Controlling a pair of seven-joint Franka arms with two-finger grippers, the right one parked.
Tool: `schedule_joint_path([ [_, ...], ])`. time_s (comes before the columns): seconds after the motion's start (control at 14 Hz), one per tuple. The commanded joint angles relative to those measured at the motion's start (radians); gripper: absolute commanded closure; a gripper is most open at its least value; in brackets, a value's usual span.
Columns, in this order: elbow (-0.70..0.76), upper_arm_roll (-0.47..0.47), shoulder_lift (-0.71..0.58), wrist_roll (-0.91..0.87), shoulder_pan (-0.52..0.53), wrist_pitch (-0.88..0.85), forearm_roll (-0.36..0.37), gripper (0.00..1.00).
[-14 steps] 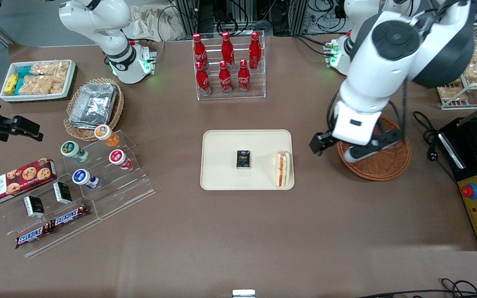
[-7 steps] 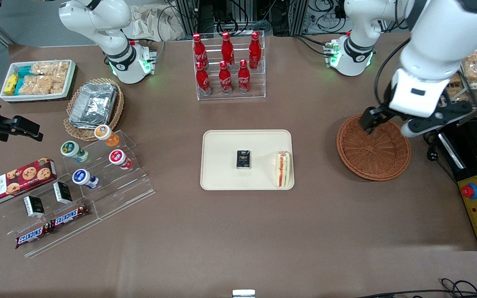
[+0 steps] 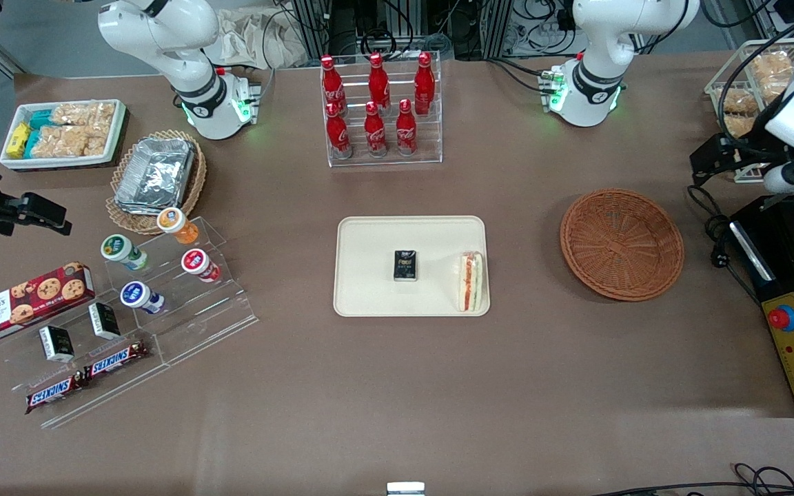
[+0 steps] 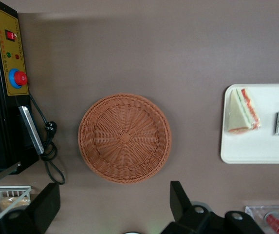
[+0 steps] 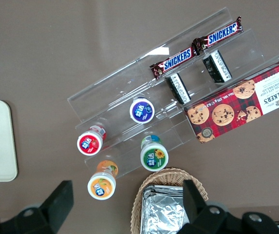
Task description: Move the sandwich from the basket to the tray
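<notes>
A: Two things are lying on the tray (image 3: 369, 238), going across the front view: a small black packet (image 3: 406, 266) near the middle, then the sandwich (image 3: 470, 281) at the edge nearest the basket (image 3: 622, 244).

B: Is the sandwich sitting flat?

A: It is resting on its side against the low rim, with the red-orange and green layers showing along the cut edge. The wrist view is showing it too (image 4: 243, 111), on the tray (image 4: 256, 146), well apart from the basket (image 4: 124, 138).

B: And the basket?

A: It is sitting on the brown table (image 3: 397, 386) with nothing in it, between the tray and the black control box (image 3: 793, 344) with the red button.

B: Where is the gripper hanging?

A: The gripper (image 3: 710, 155) is hovering toward the working arm's end of the table, farther from the front camera than the basket, near a wire rack (image 3: 748, 89) of packaged snacks. Its fingers (image 4: 178, 197) are standing apart, gripping nothing.
</notes>
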Motion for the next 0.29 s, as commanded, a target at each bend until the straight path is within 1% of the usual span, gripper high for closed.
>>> schedule_joint_path([
  [0.0, -0.009, 0.006, -0.017, 0.068, -0.003, -0.024, -0.002, 0.0],
  [0.14, 0.003, 0.02, -0.013, 0.147, -0.001, -0.024, -0.004, 0.0],
  [0.21, 0.005, 0.026, -0.011, 0.143, -0.003, -0.024, -0.004, 0.0],
])
